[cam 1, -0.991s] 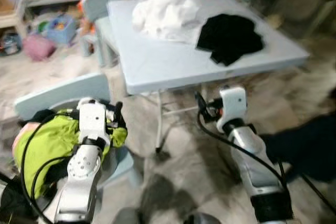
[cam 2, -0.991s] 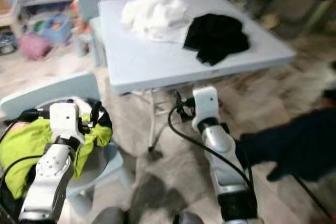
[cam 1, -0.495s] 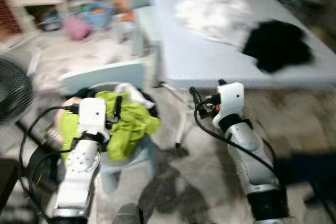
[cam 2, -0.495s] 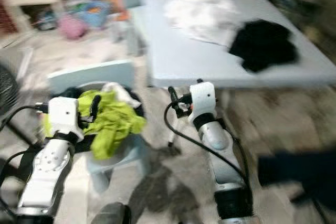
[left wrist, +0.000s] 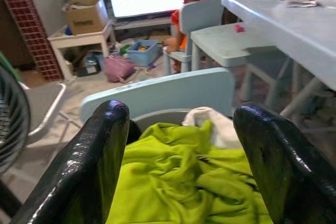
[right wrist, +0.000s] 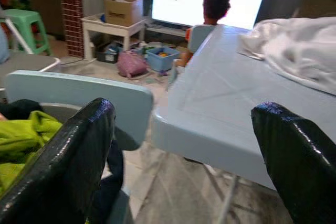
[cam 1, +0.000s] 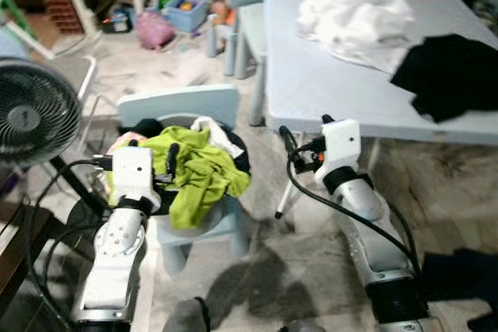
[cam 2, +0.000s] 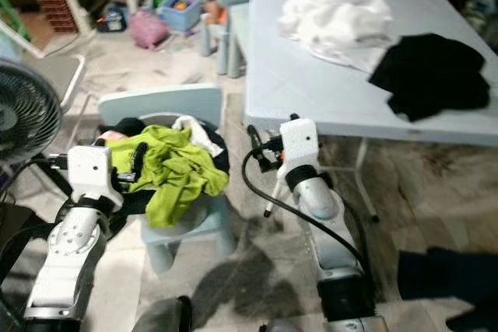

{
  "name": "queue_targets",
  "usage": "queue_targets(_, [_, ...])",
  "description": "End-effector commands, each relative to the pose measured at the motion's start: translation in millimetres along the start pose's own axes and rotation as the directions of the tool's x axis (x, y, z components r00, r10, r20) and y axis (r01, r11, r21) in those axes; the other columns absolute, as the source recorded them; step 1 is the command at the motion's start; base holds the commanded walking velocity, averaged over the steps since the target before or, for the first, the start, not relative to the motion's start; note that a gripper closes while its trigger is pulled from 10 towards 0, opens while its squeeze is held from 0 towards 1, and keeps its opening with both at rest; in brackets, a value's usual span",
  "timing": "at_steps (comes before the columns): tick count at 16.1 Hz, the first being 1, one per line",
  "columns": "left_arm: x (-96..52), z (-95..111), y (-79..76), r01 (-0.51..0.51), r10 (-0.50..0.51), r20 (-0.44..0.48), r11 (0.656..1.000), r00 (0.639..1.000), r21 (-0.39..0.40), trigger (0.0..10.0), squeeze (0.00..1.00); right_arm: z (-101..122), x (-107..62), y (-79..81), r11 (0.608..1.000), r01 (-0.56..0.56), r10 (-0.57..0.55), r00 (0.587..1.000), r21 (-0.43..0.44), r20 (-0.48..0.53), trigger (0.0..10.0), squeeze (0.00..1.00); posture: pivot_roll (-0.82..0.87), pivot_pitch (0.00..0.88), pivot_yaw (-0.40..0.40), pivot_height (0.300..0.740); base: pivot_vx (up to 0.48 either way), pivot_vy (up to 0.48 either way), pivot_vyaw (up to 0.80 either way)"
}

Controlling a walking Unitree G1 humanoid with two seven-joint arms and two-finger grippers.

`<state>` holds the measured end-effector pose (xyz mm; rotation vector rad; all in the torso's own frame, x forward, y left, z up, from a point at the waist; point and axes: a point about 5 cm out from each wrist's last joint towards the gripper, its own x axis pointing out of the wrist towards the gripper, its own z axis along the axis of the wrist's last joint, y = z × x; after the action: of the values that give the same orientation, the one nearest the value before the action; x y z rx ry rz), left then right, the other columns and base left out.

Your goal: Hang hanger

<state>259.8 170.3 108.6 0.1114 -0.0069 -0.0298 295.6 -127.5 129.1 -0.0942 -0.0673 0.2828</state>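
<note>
Both arms up in front of me. My left gripper (left wrist: 178,145) is spread wide and holds nothing; my right gripper (right wrist: 184,145) likewise released, nothing between the fingers. View has swung since a second ago: small chair (cam 1: 180,110) was at the frame's lower-left edge, now it sits near centre-left and a fan (cam 1: 33,110) has come in at far left, so I read that as my head/body turning left, not objects moving. Blur is gone too. No hanger located yet, can't tell where it is; task looks like it's at the search/approach stage. Nearest: the chair, seat piled with a lime-green garment (cam 1: 198,172) plus white and dark cloth, left gripper just above its near edge. Right gripper is just short of the table's (cam 1: 311,91) near edge, a folding leg right below it. On the tabletop, white cloth (cam 1: 354,21) toward the far side, black garment (cam 1: 451,71) at the right edge. Beyond: second chair, blue bin (cam 1: 185,12), pink bag (cam 1: 156,29), a seated person (right wrist: 215,3) facing a bright screen. Floor clutter and the fan narrow any path left.
</note>
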Motion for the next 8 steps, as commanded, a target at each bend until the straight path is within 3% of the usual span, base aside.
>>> queue_targets(1, [-1.3,1.6,5.9,-0.014,0.014,0.003,1.000,1.000,0.010,10.0,0.00,1.9,0.0,3.6,1.000,-0.018,0.018,1.000,-0.009,0.014,10.0,0.00,0.03,0.042,-0.054,0.740,0.000,0.000,0.00])
queue_targets(2, [-3.1,-2.1,8.7,-0.022,0.022,-0.006,0.999,1.000,0.028,10.0,0.00,2.2,-0.5,5.8,1.000,-0.029,0.029,0.999,-0.004,0.018,10.0,0.00,0.03,0.045,-0.057,0.740,0.000,0.000,0.00])
queue_targets(6, [-4.2,-24.1,29.2,-0.069,0.073,-0.088,0.997,0.993,0.044,10.0,0.00,3.8,1.7,7.4,0.998,-0.052,0.053,0.998,-0.023,0.020,10.0,0.00,0.03,0.056,-0.070,0.740,0.000,0.000,0.80])
queue_targets(8, [0.0,-26.1,32.6,-0.044,0.046,-0.087,0.999,0.995,0.028,10.0,0.00,5.8,0.4,1.3,1.000,-0.023,0.023,0.999,-0.006,0.026,10.0,0.00,0.02,0.046,-0.066,0.740,0.000,0.000,0.00])
